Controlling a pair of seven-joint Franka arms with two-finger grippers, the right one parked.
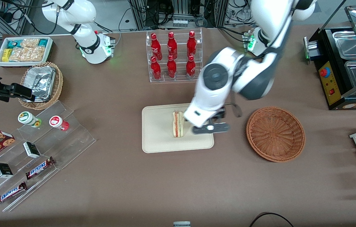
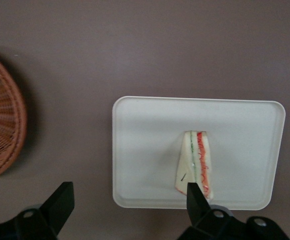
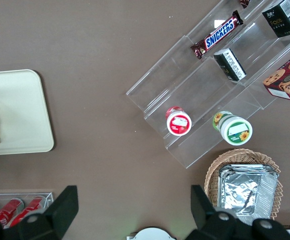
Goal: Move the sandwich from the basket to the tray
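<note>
On the tray [image 1: 159, 138], near its middle, the sandwich [image 1: 178, 124] stands free. Pincer [image 2: 127, 200] hovers above the tray's basket-side edge, spread wide, holding nothing; basket [image 1: 275, 133] nearby on the bench [image 1: 178, 183].

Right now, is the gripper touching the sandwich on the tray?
Apart. In the left wrist view the gripper is open and above the tray; the sandwich stands free, nothing clamped on its sides.

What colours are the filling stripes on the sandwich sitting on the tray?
Red and green between pale bread on the sandwich, clearest in the left wrist view.
</note>
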